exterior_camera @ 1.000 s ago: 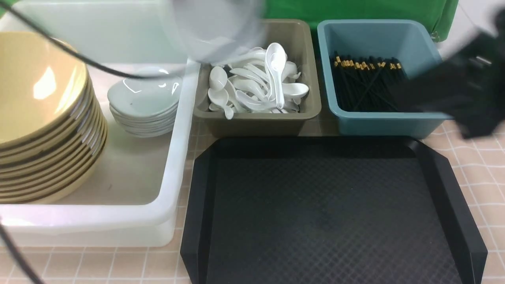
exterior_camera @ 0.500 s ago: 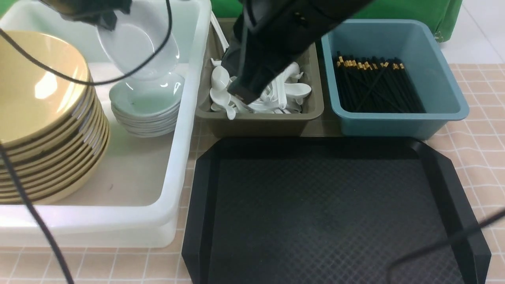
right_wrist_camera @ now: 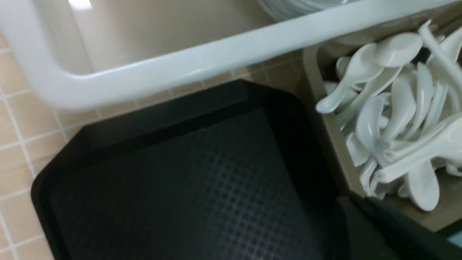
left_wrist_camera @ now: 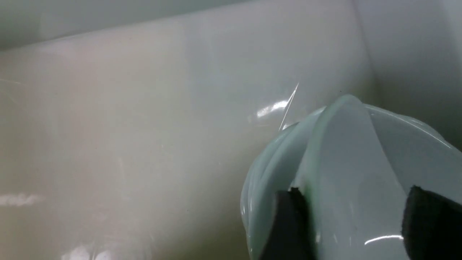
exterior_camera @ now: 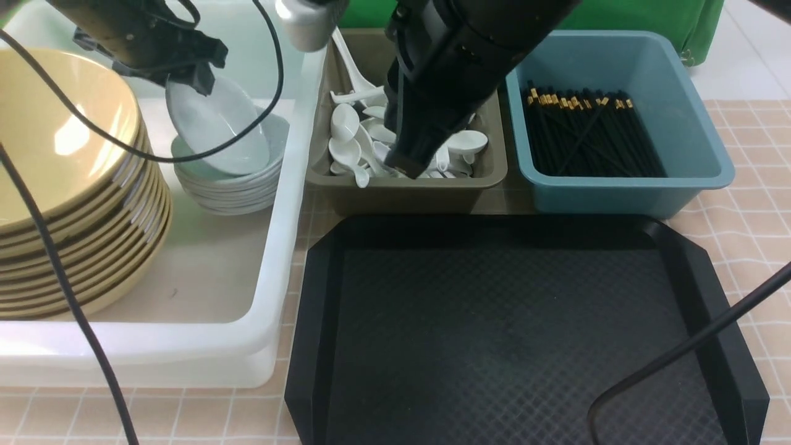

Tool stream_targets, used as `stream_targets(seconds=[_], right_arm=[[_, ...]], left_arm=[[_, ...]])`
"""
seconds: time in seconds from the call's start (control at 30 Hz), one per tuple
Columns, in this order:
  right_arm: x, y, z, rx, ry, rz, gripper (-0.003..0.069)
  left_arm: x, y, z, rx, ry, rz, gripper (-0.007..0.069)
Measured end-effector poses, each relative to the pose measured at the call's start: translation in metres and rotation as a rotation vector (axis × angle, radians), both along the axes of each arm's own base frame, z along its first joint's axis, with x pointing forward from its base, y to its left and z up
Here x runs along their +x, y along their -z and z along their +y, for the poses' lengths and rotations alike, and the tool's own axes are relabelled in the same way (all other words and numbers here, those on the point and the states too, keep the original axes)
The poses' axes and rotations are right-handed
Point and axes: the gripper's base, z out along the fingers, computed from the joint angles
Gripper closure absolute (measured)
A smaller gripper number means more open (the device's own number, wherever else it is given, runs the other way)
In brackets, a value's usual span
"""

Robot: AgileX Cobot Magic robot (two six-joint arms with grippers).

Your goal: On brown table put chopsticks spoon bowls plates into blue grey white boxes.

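My left gripper (exterior_camera: pixel 193 77) is opening around a white plate (exterior_camera: pixel 216 127) that is tilted, with its low edge on the stack of plates (exterior_camera: pixel 228 185) in the white tub (exterior_camera: pixel 272 259). In the left wrist view the plate (left_wrist_camera: pixel 353 151) lies between the fingers (left_wrist_camera: pixel 288 224). Yellow bowls (exterior_camera: pixel 55 154) are stacked in the same tub. My right gripper (exterior_camera: pixel 408 165) hangs shut and empty over the spoons (exterior_camera: pixel 346 142) in the grey bin (exterior_camera: pixel 401 191). The chopsticks (exterior_camera: pixel 587 136) lie in the blue bin (exterior_camera: pixel 618 191).
A flat black tray (exterior_camera: pixel 513 321) lies on the tiled table (exterior_camera: pixel 754 210) in front of the bins. A black cable (exterior_camera: pixel 680 352) crosses its right corner. Another cable (exterior_camera: pixel 74 296) hangs over the bowls. One spoon handle (exterior_camera: pixel 349 59) sticks up at the grey bin's far left.
The left gripper has lowered the plate from above onto the stack. The right arm swung in from the right over the grey bin and moved a little nearer its front.
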Motion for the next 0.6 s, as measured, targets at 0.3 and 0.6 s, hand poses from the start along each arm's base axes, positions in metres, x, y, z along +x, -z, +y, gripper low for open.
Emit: stream_targets(seconds=[0.3, 0.6], right_arm=[[-0.002, -0.001, -0.003, -0.014, 0.004, 0.013, 0.0586], [-0.030, -0.038, -0.031, 0.069, 0.039, -0.039, 0.0580]], left_arm=[[-0.007, -0.046, 0.000, 0.016, 0.016, -0.036, 0.0023], [-0.086, -0.168, 0.001, 0.017, 0.010, -0.242, 0.0248]])
